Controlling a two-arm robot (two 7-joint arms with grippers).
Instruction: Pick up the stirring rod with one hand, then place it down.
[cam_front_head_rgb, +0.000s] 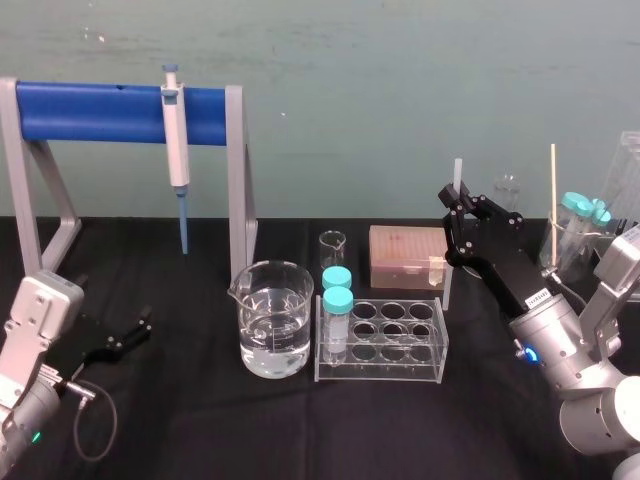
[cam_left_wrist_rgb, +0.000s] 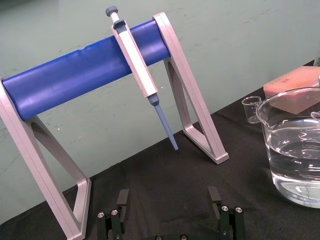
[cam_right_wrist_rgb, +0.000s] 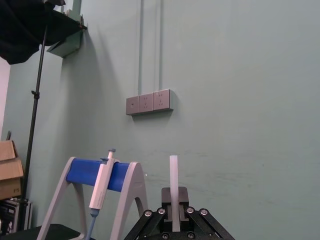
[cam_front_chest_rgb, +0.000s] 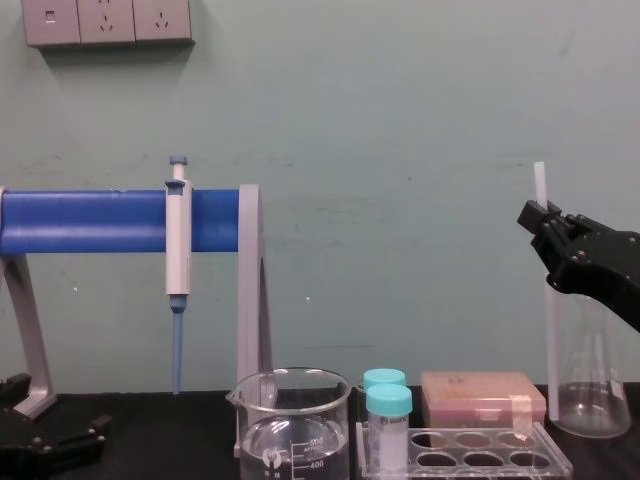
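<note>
Your right gripper is raised over the right side of the black cloth-covered table, its black fingers pinched tight on the long, thin, translucent white stirring rod. You grip the rod close to its upper end, so a short stub stands above the fingers and the long remainder hangs below, nearly upright. In the chest view the stirring rod runs down from the right gripper, just beside a clear glass conical flask. Its lower end comes down by the right end of the clear plastic tube rack, and you cannot tell whether it touches the cloth. The rack holds two teal-capped tubes at its left end, next to the glass beaker of water. Your left gripper sits low over the cloth on the left, near the grey stand with the blue bar where the white-and-blue pipette hangs. In the left wrist view the left gripper has its fingers spread wide with nothing between them
</note>
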